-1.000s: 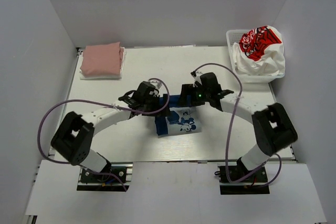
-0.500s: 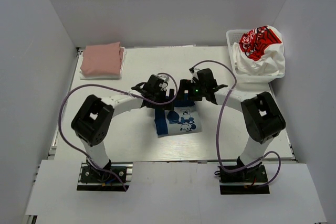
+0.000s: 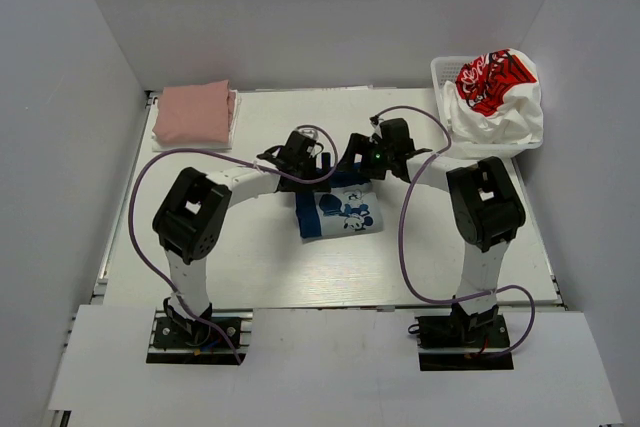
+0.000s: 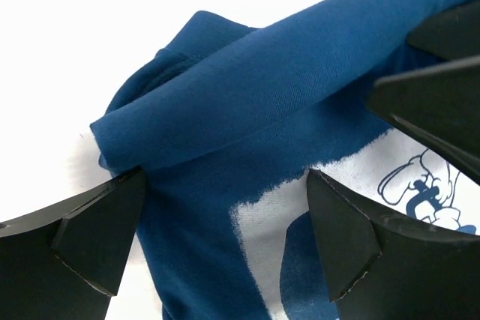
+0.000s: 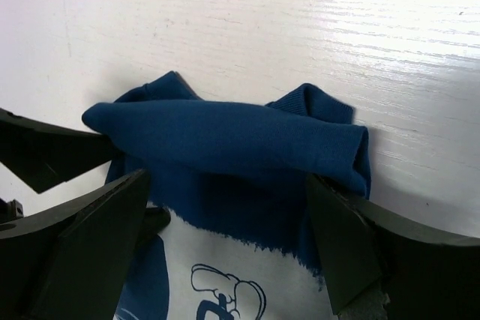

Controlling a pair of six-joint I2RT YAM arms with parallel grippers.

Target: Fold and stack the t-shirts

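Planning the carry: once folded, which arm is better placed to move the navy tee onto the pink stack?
Probably left. The pink stack sits far left, on that arm's side, and the left gripper is open at the navy tee's far edge. The right gripper would reach across.

Bright even overhead light, soft faint shadows, worktop (image 4: 112, 5) glaring white at the left wrist, darker shadow beneath the fold of the navy t-shirt (image 5: 225, 136).

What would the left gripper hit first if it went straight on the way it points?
Most likely the navy t-shirt: its rolled fold lies right ahead of the left gripper, whose jaws stand open.
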